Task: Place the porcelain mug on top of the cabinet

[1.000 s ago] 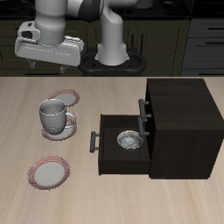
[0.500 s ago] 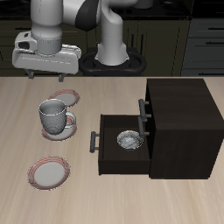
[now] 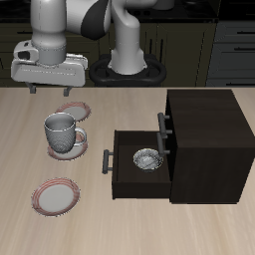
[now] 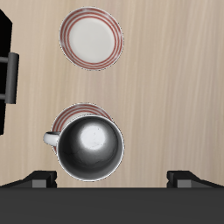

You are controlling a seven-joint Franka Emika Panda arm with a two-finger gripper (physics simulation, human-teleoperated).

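Observation:
The porcelain mug (image 3: 60, 129) stands upright on a pink-rimmed plate (image 3: 72, 147), beside the cabinet's open drawer. In the wrist view the mug (image 4: 90, 147) shows from above, empty, its handle (image 4: 51, 137) pointing toward the cabinet. The dark cabinet (image 3: 204, 134) has a flat bare top (image 3: 201, 103). My gripper (image 3: 50, 92) hangs open and empty above the table, a little behind the mug and higher than it. Its fingertips (image 4: 39, 178) stand wide apart.
The cabinet's drawer (image 3: 139, 164) is pulled out and holds a small grey patterned bowl (image 3: 147, 159). A second plate (image 3: 72, 106) lies behind the mug. A third plate (image 3: 56, 195) lies nearer the table's front edge and also shows in the wrist view (image 4: 90, 38).
My gripper has come down and shifted a little away from the cabinet. The mug, plates and drawer have not moved.

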